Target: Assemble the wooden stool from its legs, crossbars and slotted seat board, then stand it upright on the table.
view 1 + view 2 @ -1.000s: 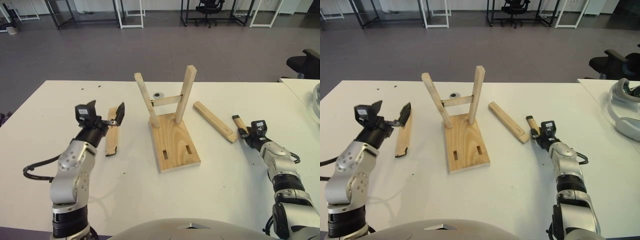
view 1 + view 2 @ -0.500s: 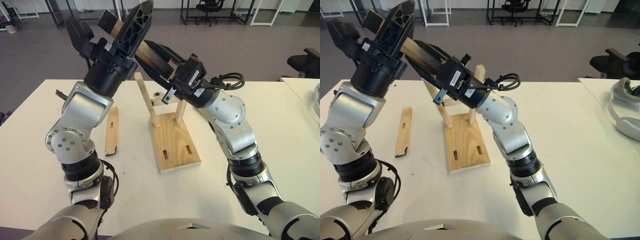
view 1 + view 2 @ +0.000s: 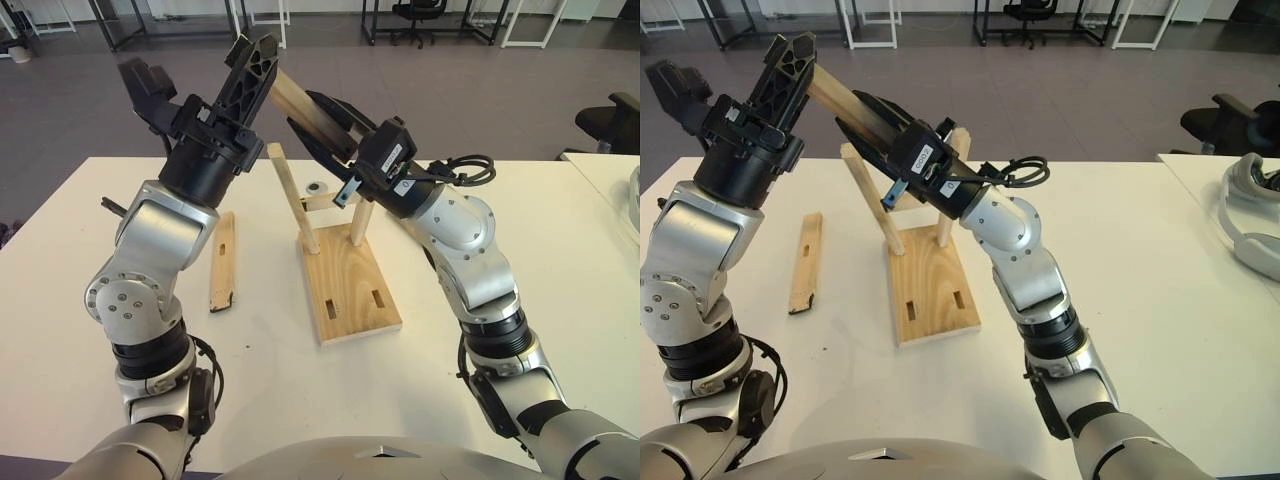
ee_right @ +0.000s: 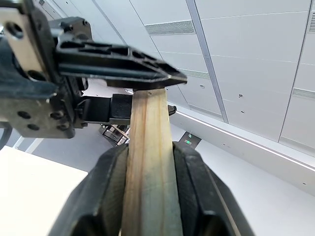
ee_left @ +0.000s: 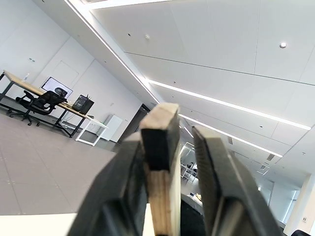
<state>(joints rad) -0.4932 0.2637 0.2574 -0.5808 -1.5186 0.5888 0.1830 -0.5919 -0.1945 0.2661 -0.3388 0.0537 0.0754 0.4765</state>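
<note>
Both arms are raised over the table with one wooden leg [image 3: 290, 98] between them. My left gripper [image 3: 260, 62] is closing on its upper end, and my right gripper [image 3: 312, 108] is shut on its lower part. In the left wrist view the leg [image 5: 160, 196] sits between the black fingers [image 5: 211, 167]. In the right wrist view it [image 4: 147, 147] runs out between the pads. Below, the slotted seat board [image 3: 352, 290] lies flat with two legs [image 3: 293, 200] standing in it, joined by a crossbar [image 3: 330, 201]. A slotted wooden piece [image 3: 224, 262] lies to its left.
A small round object [image 3: 318, 189] sits on the white table [image 3: 480, 200] just behind the crossbar. A white headset [image 3: 1250, 225] rests on a second table at the far right. Office chairs and desk frames stand in the room behind.
One second ago only the right gripper was low at the table and the leg lay right of the seat board. Now the right gripper holds it high, slightly lower and more to the right than half a second ago.
</note>
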